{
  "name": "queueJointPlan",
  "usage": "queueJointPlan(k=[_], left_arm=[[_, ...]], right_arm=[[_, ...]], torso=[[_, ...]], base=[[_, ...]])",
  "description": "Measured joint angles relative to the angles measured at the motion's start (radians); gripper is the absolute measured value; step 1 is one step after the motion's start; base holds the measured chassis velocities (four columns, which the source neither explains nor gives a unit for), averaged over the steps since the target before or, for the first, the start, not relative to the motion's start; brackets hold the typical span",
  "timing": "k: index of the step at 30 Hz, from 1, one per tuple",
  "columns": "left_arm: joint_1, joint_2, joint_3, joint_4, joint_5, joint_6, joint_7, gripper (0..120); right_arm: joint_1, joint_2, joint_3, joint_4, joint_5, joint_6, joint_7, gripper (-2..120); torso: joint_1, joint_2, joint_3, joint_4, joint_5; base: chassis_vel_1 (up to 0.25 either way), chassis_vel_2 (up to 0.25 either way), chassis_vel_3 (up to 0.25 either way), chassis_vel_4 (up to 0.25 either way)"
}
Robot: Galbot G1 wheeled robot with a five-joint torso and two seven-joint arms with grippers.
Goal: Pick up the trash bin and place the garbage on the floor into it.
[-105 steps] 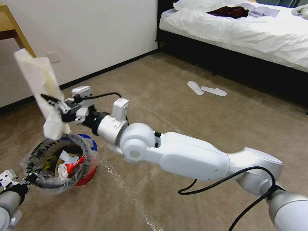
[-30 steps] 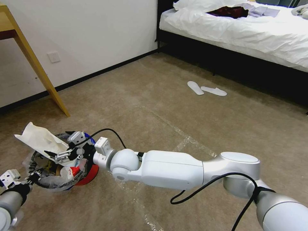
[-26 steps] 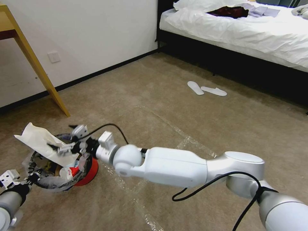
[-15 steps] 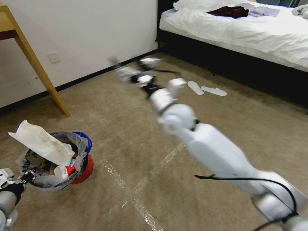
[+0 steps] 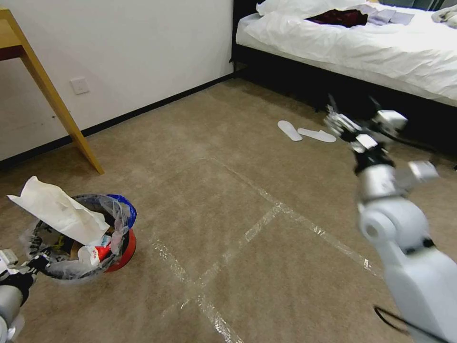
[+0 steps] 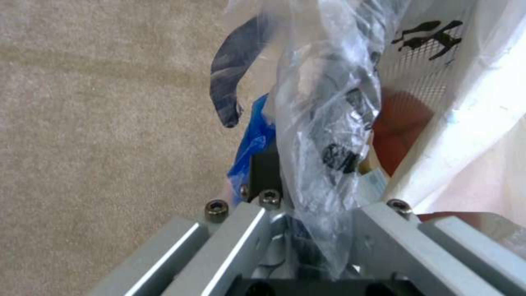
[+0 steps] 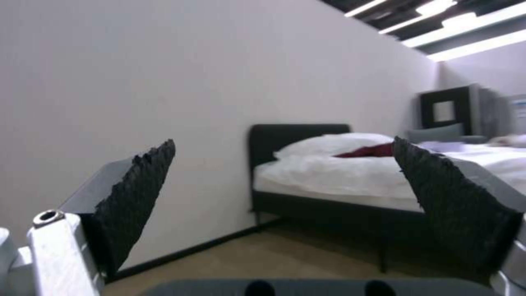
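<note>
The red trash bin [image 5: 124,248] with its clear printed bag stands low at my left, close above the floor [image 5: 228,190]. My left gripper [image 5: 34,263] is shut on its rim, and in the left wrist view the left gripper [image 6: 315,197] pinches the crinkly bag [image 6: 328,123]. A large crumpled white paper [image 5: 59,212] sticks out of the bin, with a red wrapper [image 5: 103,250] and other garbage below it. My right gripper [image 5: 351,107] is raised at the right, pointing at the bed. In the right wrist view the right gripper [image 7: 284,144] is open and holds nothing.
A slanted wooden table leg [image 5: 62,114] stands behind the bin by the wall. A bed with white covers [image 5: 381,47] fills the far right, with two white slippers [image 5: 307,132] on the carpet before it. Tape lines [image 5: 266,214] cross the open carpet.
The right gripper let go of the white paper in the bin, then swung up and across to the right, towards the bed. The left gripper still holds the bin.
</note>
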Motion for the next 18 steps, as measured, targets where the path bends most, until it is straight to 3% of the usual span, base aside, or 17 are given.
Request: queueJointPlan(k=[8,18], left_arm=[[0.005,-0.008,0.001,-0.011,0.000,0.001,0.001,0],[0.016,0.001,0.002,-0.023,0.001,0.002,0.009,0]], right_arm=[[-0.157,0.110,0.020,0.010,-0.114,0.006,0.013,100],[-0.208,0.162,-0.011,-0.054,-0.169,0.043,0.016,100]], torso=[[0.000,0.000,0.000,0.0000,-0.0003],[0.000,0.000,0.000,0.0001,-0.0003]], base=[[0.000,0.000,0.000,0.000],[0.000,0.000,0.000,0.000]])
